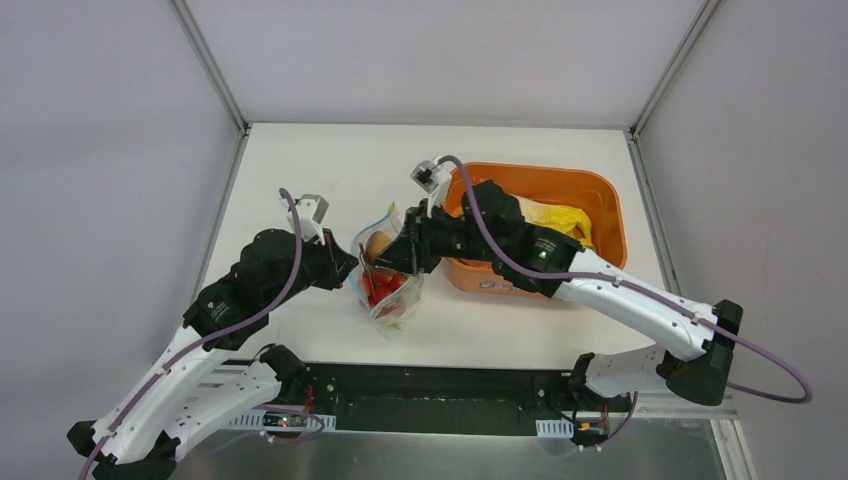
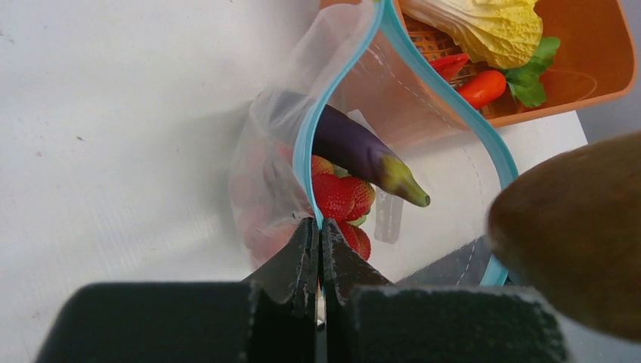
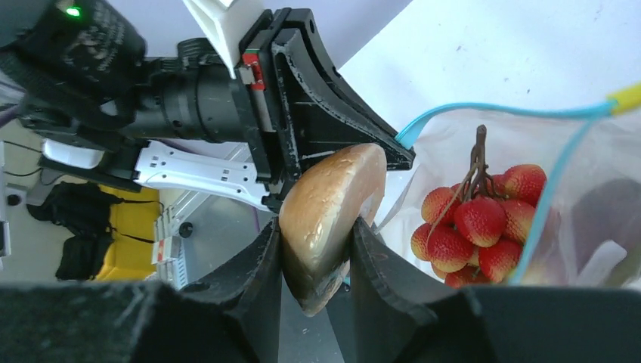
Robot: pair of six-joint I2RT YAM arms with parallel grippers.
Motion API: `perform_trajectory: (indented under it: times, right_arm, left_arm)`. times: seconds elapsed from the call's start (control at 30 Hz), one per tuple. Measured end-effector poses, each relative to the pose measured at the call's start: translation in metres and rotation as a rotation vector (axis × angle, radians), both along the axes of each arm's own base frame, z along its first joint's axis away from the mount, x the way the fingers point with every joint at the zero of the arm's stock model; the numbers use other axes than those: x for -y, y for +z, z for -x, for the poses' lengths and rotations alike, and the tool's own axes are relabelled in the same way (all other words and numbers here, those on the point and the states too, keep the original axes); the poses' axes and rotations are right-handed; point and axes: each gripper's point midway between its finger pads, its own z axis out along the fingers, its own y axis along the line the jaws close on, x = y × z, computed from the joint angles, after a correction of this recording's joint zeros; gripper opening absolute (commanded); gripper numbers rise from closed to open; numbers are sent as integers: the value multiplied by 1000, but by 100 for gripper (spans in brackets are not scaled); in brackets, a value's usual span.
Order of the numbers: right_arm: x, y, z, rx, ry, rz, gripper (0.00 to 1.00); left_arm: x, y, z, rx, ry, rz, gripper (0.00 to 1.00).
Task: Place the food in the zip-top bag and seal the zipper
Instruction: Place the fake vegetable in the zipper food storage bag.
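Clear crinkly plastic zip-top bag (image 2: pixel 261 174), smooth blue zipper (image 2: pixel 304 162), glossy purple eggplant (image 2: pixel 355 147), shiny brown food piece (image 3: pixel 332 204), glossy orange plastic tub (image 2: pixel 597 60), matt white table (image 2: pixel 113 113).

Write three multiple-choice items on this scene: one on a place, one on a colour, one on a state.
1. Where is the purple eggplant?
A) in the orange tub
B) inside the clear bag
C) on the table

2. What colour is the bag's zipper?
A) blue
B) black
C) red

3. What are the right jaws doing?
A) standing open, empty
B) pinching the bag's rim
C) shut on a brown rounded piece

Answers:
1 B, the left wrist view shows it within the plastic.
2 A, the strip is blue in both wrist views.
3 C, the piece sits clamped between them.
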Motion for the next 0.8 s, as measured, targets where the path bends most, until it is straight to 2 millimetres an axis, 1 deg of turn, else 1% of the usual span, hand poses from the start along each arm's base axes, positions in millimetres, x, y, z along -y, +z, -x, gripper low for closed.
perform_trajectory:
  times: [0.1,0.2,0.3,0.37,0.43,0.53,0.63,0.7,0.77,0.8]
  right_arm:
    - [-17,-10,2,21,-11,57,7]
    - [-28,-32,-8,49,-87,153,12]
    - [-30,-56,-16,92,-159,262,12]
    - [-29,-71,-20,116,-190,330,16]
    - [-27,-81,-27,149,-230,393,17]
    - [-20,-87,-38,212,-291,466,22]
    - [-14,-87,-47,270,-332,507,31]
    - [-11,-85,-51,300,-345,525,44]
    - [-9,-84,-55,328,-356,540,48]
    - [-10,-84,-57,336,-359,548,52]
  left_arm:
    - [1,2,1,1,-5,5,0]
    - [1,3,1,2,-4,12,0]
    - [0,4,2,5,-2,19,0]
    - [0,5,3,5,-1,24,0]
    - [0,5,3,3,1,25,0]
    - [0,4,2,1,2,24,0]
    - [0,4,2,-1,4,23,0]
    - [0,3,1,-2,6,22,0]
    - [1,3,1,-4,7,21,0]
    - [1,2,1,-6,7,19,0]
